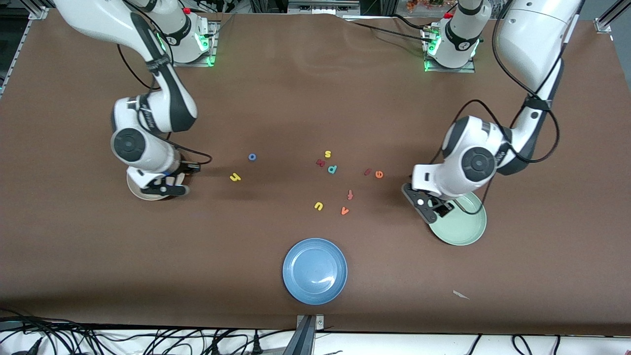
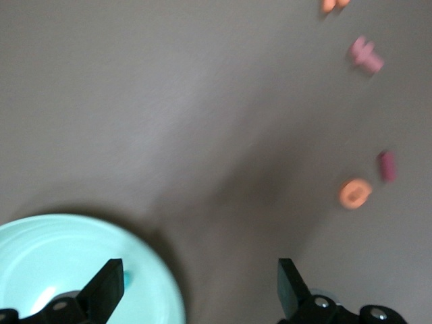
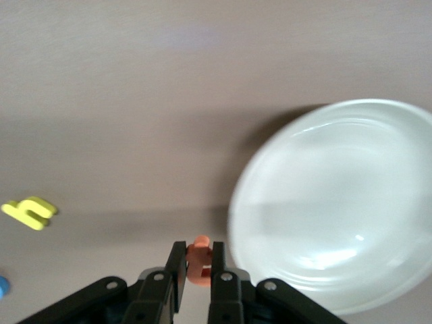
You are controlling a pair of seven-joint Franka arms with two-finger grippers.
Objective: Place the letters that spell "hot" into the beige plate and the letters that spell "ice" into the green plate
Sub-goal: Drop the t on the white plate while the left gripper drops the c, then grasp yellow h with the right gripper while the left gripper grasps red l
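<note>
Brown counter (image 1: 305, 88) under even overhead light.
Matte brown covering, faintly creased, spread across the whole surface; pale strip along the edge nearest the front camera, strewn with tangled black cables (image 1: 98, 340); metal frame corners (image 1: 604, 22) at the robots' end; small white scrap (image 1: 461, 295) near the front edge.

"c" (image 2: 127, 276) in green plate (image 1: 468, 231) (rim-side)
</note>
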